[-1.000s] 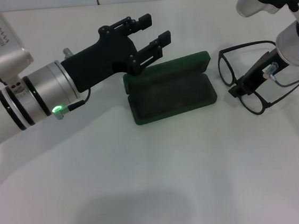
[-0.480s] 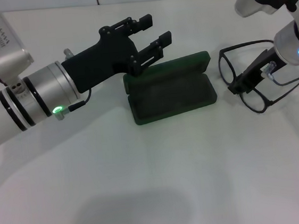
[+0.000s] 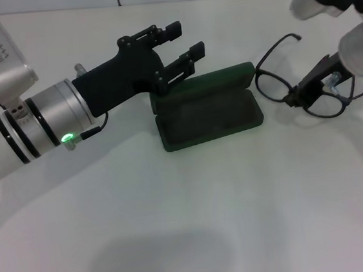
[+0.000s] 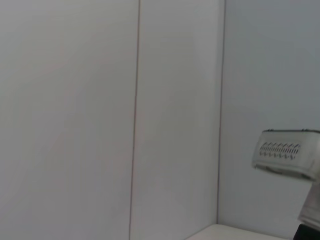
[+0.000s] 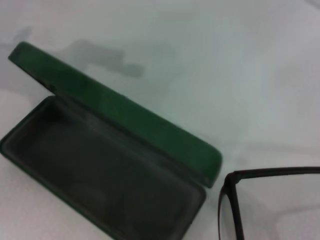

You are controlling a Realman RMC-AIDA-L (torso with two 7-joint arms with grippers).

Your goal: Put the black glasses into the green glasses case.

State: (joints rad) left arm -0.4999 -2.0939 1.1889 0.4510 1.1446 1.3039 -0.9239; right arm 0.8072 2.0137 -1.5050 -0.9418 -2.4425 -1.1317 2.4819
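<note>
1. The green glasses case [image 3: 206,109] lies open on the white table [image 3: 191,226], lid tipped back away from the robot, so its dark lined tray faces up with nothing in it, ready to take the frame.
2. The black glasses [image 3: 293,85] sit just to the right of the case. They are still down on the table, one temple arm pointing up and away; the nearest lens rim is just beside the case's right end without touching it.
3. The right gripper [image 3: 302,95] grips the frame near its bridge, fingers closed on it. That hold probably lets the glasses be carried level over the tray.
4. The left gripper [image 3: 182,48] hovers above the case's back left corner, by the lid. Its fingers are parted and hold nothing. It seems placed there to steady the lid, though it does not clearly touch it.
5. Judged from this, the carry to the tray has not begun and the placing is not yet done.
</note>
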